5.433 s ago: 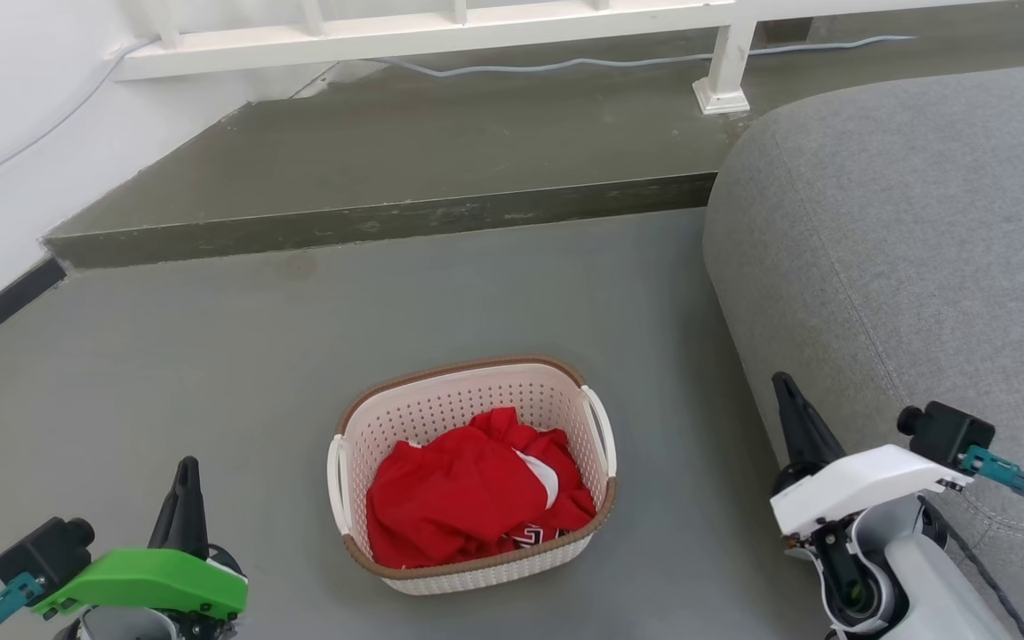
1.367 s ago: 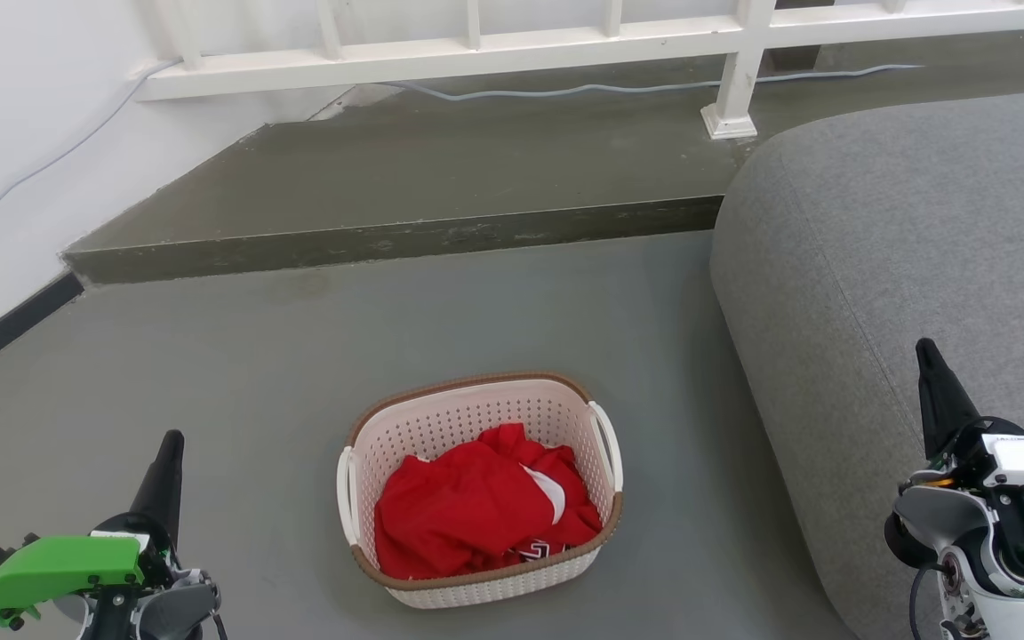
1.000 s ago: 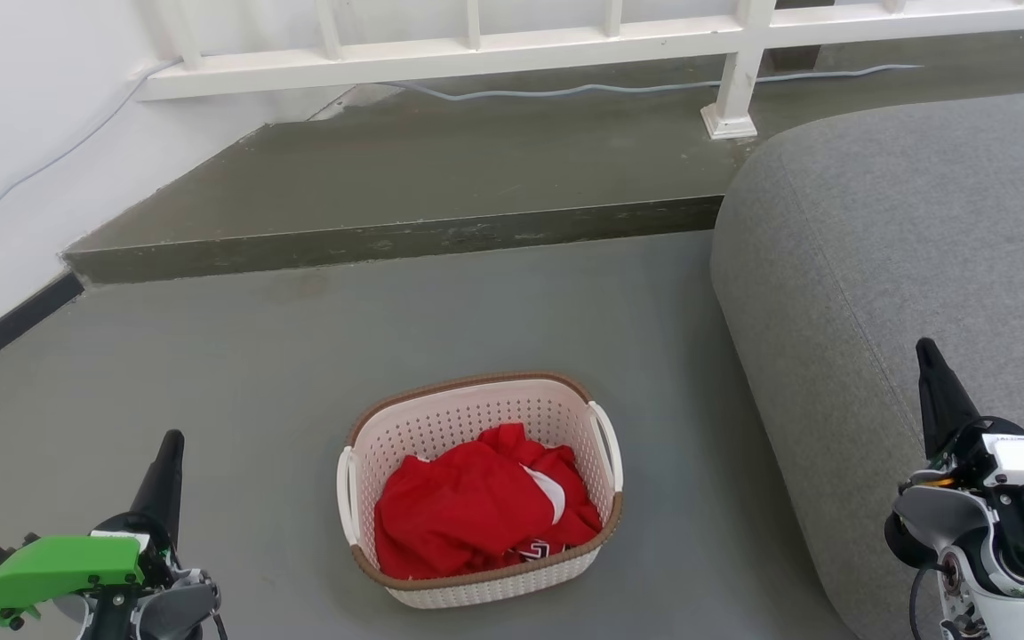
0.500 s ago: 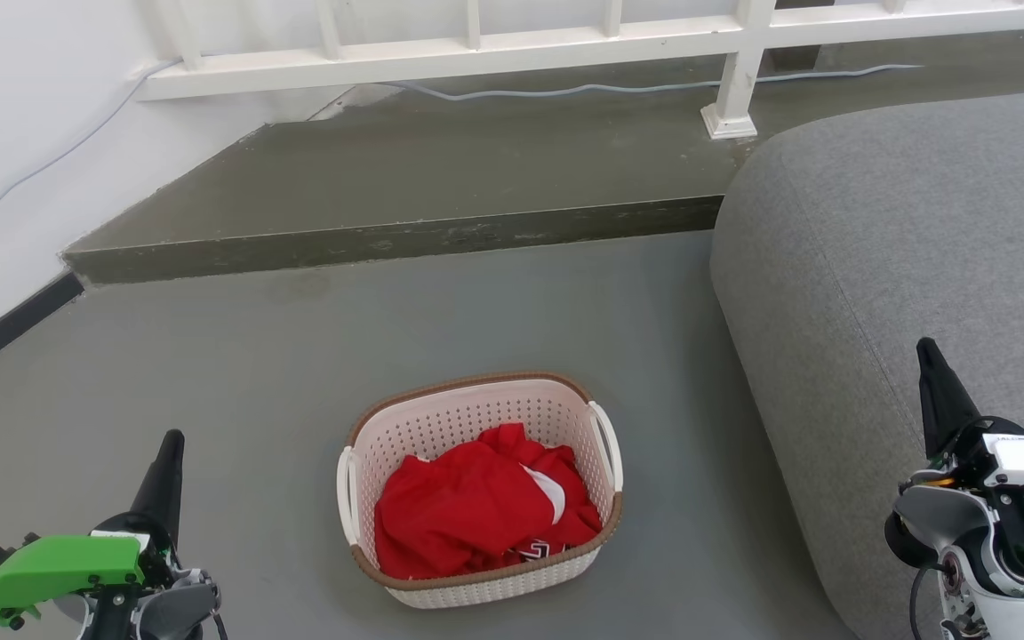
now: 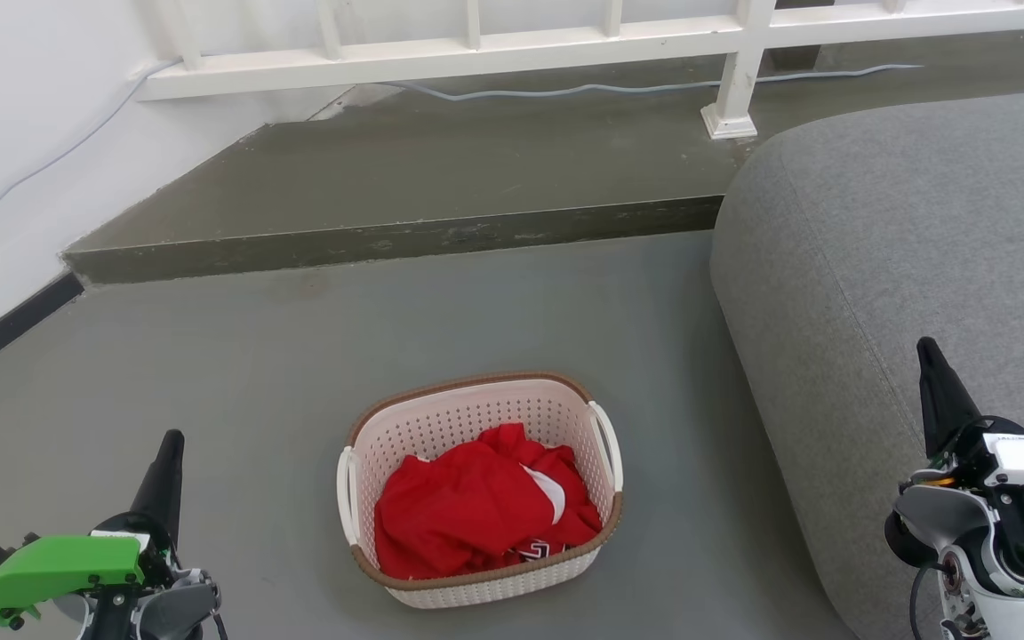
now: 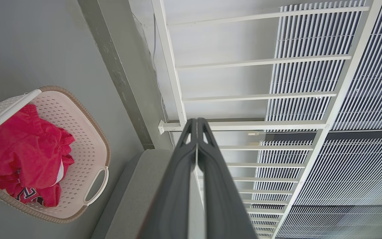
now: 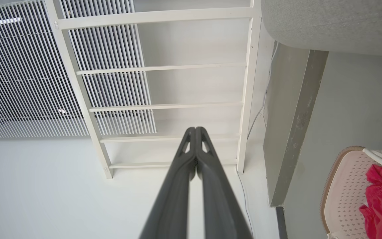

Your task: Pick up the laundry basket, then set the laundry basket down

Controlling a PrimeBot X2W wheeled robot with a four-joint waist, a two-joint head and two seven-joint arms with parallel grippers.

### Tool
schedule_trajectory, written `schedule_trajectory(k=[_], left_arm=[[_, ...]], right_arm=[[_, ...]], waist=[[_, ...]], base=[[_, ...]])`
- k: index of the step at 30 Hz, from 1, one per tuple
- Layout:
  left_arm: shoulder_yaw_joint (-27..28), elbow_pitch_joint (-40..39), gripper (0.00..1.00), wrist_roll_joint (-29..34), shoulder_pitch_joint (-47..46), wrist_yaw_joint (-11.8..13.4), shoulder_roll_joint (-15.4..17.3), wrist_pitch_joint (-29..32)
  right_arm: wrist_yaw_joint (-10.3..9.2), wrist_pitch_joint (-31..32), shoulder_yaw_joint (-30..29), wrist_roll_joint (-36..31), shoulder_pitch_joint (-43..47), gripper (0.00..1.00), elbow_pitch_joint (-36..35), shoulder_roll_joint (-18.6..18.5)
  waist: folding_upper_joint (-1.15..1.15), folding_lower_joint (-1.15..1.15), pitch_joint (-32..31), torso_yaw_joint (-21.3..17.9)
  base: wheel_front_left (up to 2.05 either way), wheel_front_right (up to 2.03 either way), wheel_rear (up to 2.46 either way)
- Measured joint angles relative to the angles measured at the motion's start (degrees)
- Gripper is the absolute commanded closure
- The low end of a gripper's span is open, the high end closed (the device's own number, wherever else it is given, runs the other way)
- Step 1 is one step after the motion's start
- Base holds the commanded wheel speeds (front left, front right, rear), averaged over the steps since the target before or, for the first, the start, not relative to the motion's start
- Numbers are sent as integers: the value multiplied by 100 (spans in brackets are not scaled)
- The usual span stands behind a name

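The laundry basket [image 5: 441, 418], cream-white with a brown rim and white loop handles, stands on the grey floor holding red clothing [image 5: 476, 511]. It also appears in the left wrist view as the laundry basket [image 6: 88, 146] and at the right wrist view's edge as the laundry basket [image 7: 343, 186]. My left gripper [image 5: 172, 437] is shut and empty, to the basket's left and apart from it; in its own view the left gripper [image 6: 196, 120] has its fingers pressed together. My right gripper [image 5: 925, 345] is shut and empty over the sofa's edge, well right of the basket; the right gripper [image 7: 195, 128] also shows closed.
A grey sofa [image 5: 903, 231] fills the right side, close to the basket. A raised dark step [image 5: 388, 236] runs across behind, with a white railing [image 5: 476, 53] and a cable [image 5: 583, 87] on it. A white wall [image 5: 5, 133] is at the left.
Since 5.4 s ago the head camera shifted and both arms drew outward and slightly higher, away from the basket. Over the last 1.4 s nothing has moved.
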Motion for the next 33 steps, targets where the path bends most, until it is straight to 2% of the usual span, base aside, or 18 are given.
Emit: schedule_trajectory(k=[33], left_arm=[[-4,-3,100,0,0,0,0,0]], right_arm=[[0,43,-10,-1,1,100,-11,5]], waist=[[0,0,0,0]], base=[[0,0,0]])
